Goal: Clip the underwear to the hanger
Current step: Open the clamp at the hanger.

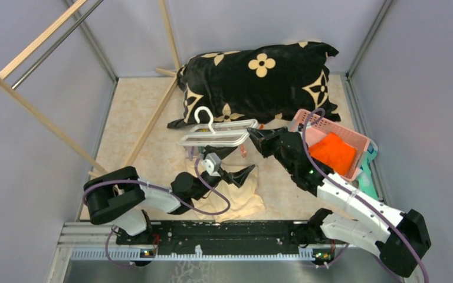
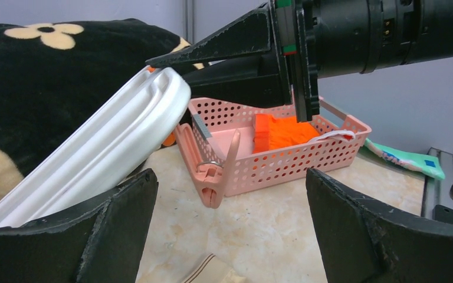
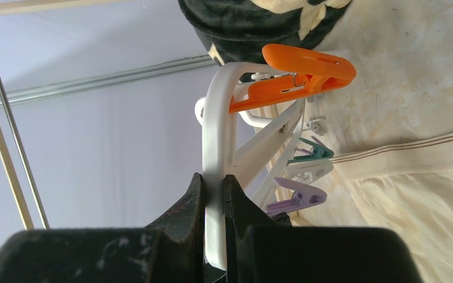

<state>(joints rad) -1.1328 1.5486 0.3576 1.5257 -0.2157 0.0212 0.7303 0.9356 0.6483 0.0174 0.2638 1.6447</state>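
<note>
A: Where is the hanger (image 1: 218,137)?

B: Up off the counter (image 1: 141,106), just in front of the black flowered pillow (image 1: 253,82). The right jaws are clamped on the end of its white frame; from the right wrist you see 2 black fingers (image 3: 183,212) pinching the white bar (image 3: 219,130) with no gap left.

A: And its clips?

B: They dangle under the frame. The right wrist view shows an orange clip (image 3: 295,76) at the top, then a teal clip (image 3: 309,150) and a purple clip (image 3: 295,197) lower down. From the left wrist a salmon clip (image 2: 215,174) hangs just beside the frame's rounded corner (image 2: 112,141).

A: The underwear?

B: The underwear (image 1: 239,197) lies rumpled on the counter near the front edge, between the 2 arms and below the hanger. The right wrist camera catches its cream fabric (image 3: 424,194) and a seamed hem.

A: The left jaws?

B: Spread wide, holding nothing. Both fingers (image 2: 118,224) frame the left wrist view, far apart, hovering over the underwear and pointing toward the hanger. They do not touch the fabric.

A: Anything else?

B: A pink perforated basket (image 1: 354,138) sits to the right with an orange cloth (image 1: 333,152) in it. A wooden rack (image 1: 41,121) stands at the far left.
</note>
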